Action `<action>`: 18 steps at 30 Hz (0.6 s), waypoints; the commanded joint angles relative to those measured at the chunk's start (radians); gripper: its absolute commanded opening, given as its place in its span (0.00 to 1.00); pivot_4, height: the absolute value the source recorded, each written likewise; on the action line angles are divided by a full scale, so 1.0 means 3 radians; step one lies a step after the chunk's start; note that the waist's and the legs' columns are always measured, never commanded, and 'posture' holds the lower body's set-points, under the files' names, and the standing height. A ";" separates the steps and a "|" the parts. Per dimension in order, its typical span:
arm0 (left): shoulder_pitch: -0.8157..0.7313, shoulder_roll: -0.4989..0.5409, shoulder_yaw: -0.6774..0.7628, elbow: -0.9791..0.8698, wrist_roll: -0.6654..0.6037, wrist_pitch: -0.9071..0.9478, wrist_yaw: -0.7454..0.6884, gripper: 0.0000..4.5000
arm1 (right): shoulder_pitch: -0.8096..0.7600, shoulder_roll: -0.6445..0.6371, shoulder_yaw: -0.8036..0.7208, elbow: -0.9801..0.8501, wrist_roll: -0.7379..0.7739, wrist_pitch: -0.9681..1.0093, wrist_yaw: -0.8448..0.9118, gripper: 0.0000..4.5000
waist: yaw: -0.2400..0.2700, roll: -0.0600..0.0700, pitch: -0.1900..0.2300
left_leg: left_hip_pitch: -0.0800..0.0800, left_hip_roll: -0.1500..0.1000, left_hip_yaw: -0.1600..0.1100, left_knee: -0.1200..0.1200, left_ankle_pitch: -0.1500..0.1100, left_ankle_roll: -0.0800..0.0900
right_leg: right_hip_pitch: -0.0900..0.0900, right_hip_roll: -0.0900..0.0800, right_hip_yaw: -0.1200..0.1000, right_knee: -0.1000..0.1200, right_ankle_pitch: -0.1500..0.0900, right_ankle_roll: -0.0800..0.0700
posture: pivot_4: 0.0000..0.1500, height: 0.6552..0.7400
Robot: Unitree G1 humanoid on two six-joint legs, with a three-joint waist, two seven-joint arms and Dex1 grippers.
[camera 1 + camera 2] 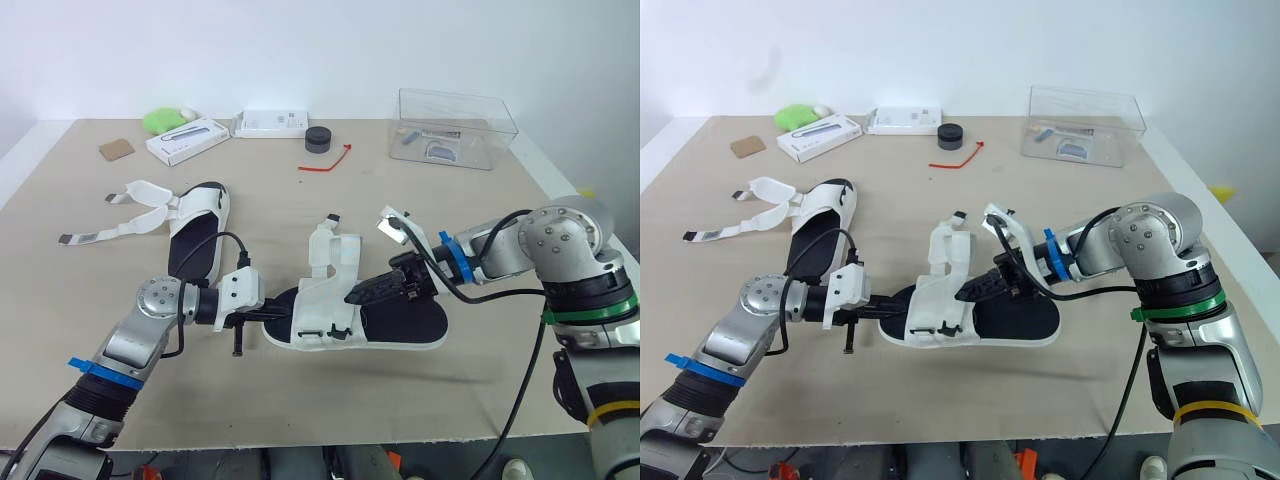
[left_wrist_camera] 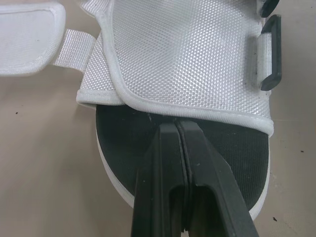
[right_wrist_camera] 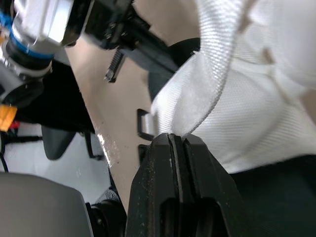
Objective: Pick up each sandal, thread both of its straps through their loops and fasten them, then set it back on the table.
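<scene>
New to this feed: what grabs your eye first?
Both grippers meet on the white sandal at the table's front centre: the right gripper pinches one strap, the left gripper is shut over its black insole. A second sandal lies farther back on the left, straps splayed open.

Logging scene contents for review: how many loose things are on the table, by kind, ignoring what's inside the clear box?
White fabric sandals with black soles: 2
Flat white boxes: 2
Clear plastic box: 1
Small black round puck: 1
Thin red tie: 1
Green soft lump: 1
Brown square card: 1
Total: 9
</scene>
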 commanded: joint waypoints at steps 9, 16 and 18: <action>0.0001 -0.0002 0.0003 -0.0004 0.0045 0.0008 0.0037 0.00 | 0.0037 -0.0064 0.0108 -0.0490 -0.0304 -0.0044 0.0304 0.00 | 0.0000 0.0000 0.0000 | 0.0000 0.0000 0.0000 0.0000 0.0000 0.0000 | 0.0000 -0.0001 -0.0001 0.0000 0.0000 0.0000 | 1.00 1.00; -0.0002 -0.0007 0.0009 0.0024 0.0053 -0.0005 0.0036 0.00 | 0.0198 -0.0169 0.0088 -0.0919 -0.0356 -0.0122 0.0453 0.00 | 0.0002 0.0000 0.0000 | 0.0000 -0.0001 -0.0002 0.0000 0.0000 0.0000 | 0.0000 -0.0002 -0.0002 0.0000 0.0000 0.0000 | 1.00 1.00; -0.0010 -0.0011 0.0009 0.0034 0.0054 -0.0006 0.0038 0.00 | 0.0225 -0.0183 0.0070 -0.0968 -0.0372 -0.0134 0.0479 0.00 | 0.0003 0.0000 0.0000 | 0.0000 -0.0003 -0.0002 0.0001 0.0000 0.0000 | 0.0000 -0.0003 -0.0002 0.0000 0.0000 0.0001 | 1.00 1.00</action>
